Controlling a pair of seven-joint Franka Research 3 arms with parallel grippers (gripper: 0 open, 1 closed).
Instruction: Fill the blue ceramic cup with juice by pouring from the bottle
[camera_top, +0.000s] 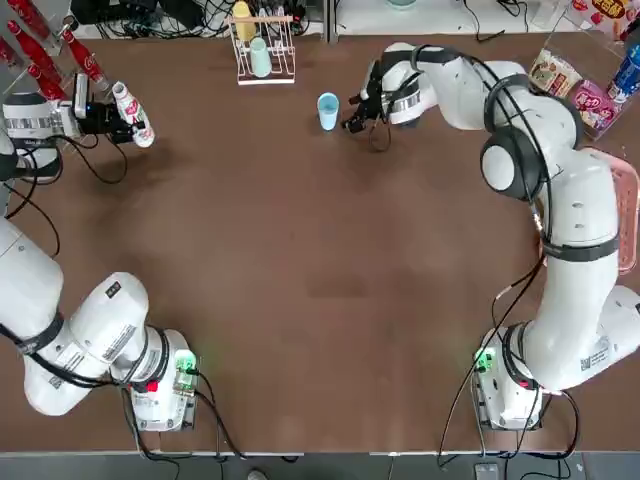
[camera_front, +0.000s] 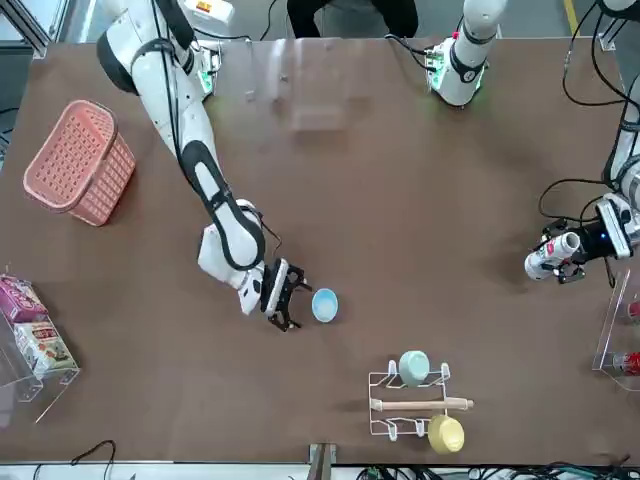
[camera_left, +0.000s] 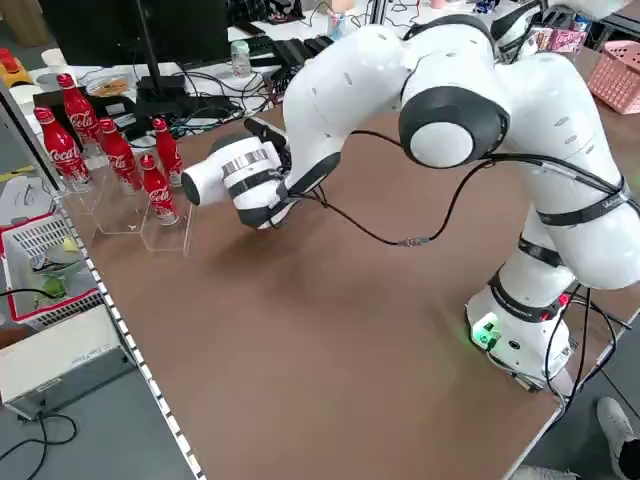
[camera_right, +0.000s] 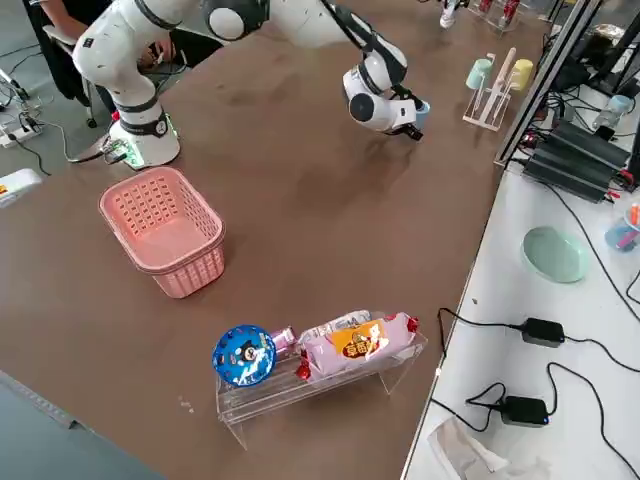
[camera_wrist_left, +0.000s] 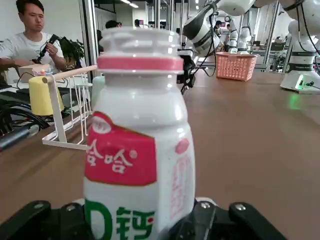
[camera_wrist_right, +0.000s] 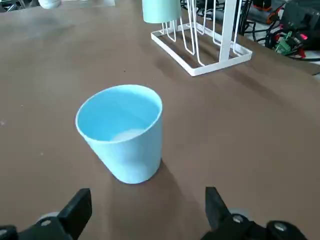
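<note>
brown table (camera_top: 300, 250), mostly bare: your left gripper (camera_top: 100, 115) has its fingers clamped low on the bottle (camera_top: 131, 112), far from the blue ceramic cup (camera_top: 328, 110). right gripper (camera_top: 358, 110), fingers wide, waits beside it. light, slick plastic; keep that low hold.

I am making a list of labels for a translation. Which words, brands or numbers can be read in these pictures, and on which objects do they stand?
"Coca-Cola": on the red cola bottles.
"哈哈", with "D钙" below it: on the bottle held in the left gripper.
Snack packets: print too small to read.
Blue ceramic cup: no text.
</note>
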